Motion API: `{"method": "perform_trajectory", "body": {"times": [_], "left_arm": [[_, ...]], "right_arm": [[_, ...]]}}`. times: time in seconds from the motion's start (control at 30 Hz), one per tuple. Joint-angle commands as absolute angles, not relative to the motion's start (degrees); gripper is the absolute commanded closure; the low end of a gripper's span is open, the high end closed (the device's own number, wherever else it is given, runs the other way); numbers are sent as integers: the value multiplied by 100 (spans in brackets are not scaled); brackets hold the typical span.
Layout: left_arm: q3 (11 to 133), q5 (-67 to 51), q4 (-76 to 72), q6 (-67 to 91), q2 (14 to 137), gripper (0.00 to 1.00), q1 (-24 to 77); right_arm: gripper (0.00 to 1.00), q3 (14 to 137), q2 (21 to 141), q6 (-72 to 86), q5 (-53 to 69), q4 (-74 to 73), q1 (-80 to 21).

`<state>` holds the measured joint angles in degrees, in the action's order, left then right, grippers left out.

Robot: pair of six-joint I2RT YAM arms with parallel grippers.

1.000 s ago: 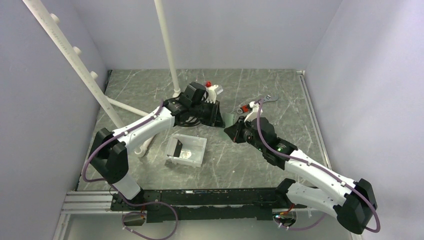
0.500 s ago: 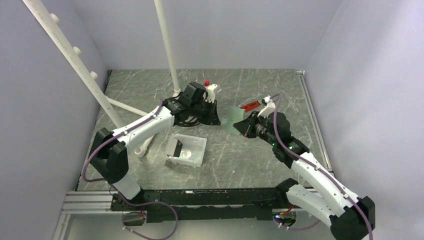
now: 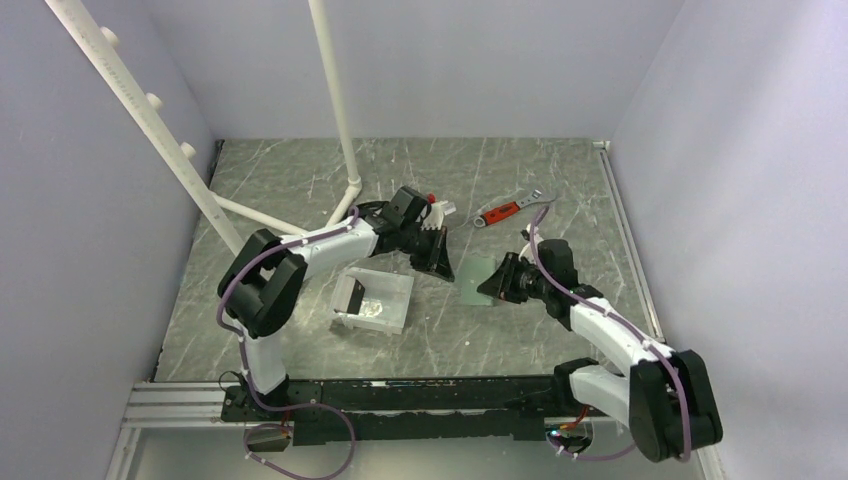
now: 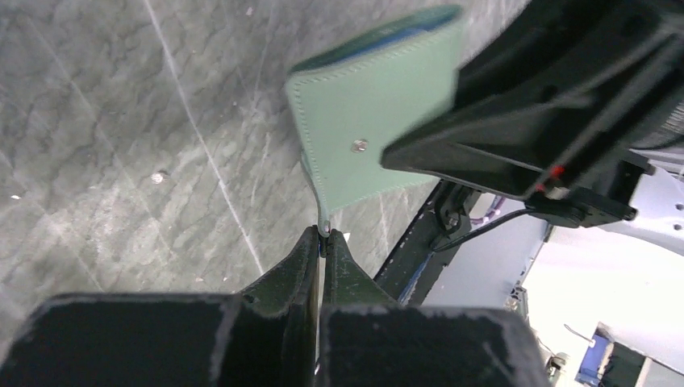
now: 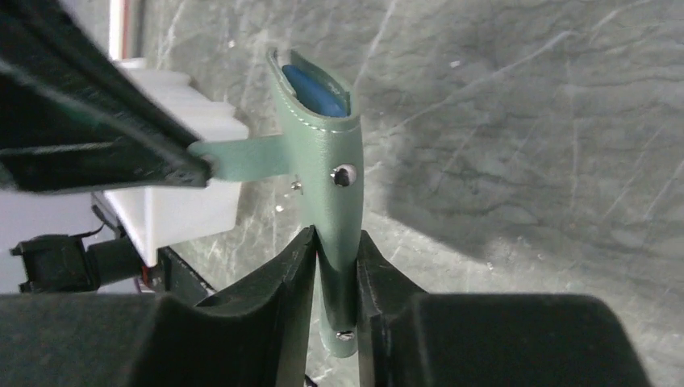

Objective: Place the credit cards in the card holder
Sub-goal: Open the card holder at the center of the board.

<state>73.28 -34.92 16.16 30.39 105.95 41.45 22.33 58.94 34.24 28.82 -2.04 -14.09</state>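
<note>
Top external: card holder (image 3: 477, 278) held between both my grippers

White tray (image 3: 375, 300) lies to its left, the wrench (image 3: 500, 210) behind. My left gripper (image 4: 323, 238) pinches its strap. My right gripper (image 5: 335, 266) clamps its body. Its long axis runs across my right fingers, blue-lined mouth farthest.

A robotics lab test cell: plain pale walls (image 3: 450, 70) box in a marbled grey-green table (image 3: 290, 180). A left arm (image 3: 320, 240) and a right arm (image 3: 610, 325) stand bolted to a metal rail (image 3: 170, 405) at its near edge. Purple cables (image 3: 351, 428) loop below, and white pipes (image 3: 336, 90) rise at the back.
</note>
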Motion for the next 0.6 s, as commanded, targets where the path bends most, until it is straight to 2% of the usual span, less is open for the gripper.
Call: {"method": "perform_trajectory", "body": {"times": [0.0,0.1,0.3,0.4,0.57], "left_arm": [[7410,-4000,1184,3198,10381,100,4211],[7442,-4077,1214,3192,10273,100,4251],[7454,-4254,1189,3214,10176,100,4264],[7405,-4351,1041,3275,10051,100,4262],[7437,-4327,1138,3216,9976,100,4267]], "right_arm": [[69,2859,6443,2854,2471,-588,-1292],[59,3487,6776,2551,1337,-1843,-1363],[41,3814,6211,2573,321,-2424,-1958],[38,3896,6098,2468,346,-2537,-1999],[36,3799,5948,2293,1217,-1985,-2204]]}}
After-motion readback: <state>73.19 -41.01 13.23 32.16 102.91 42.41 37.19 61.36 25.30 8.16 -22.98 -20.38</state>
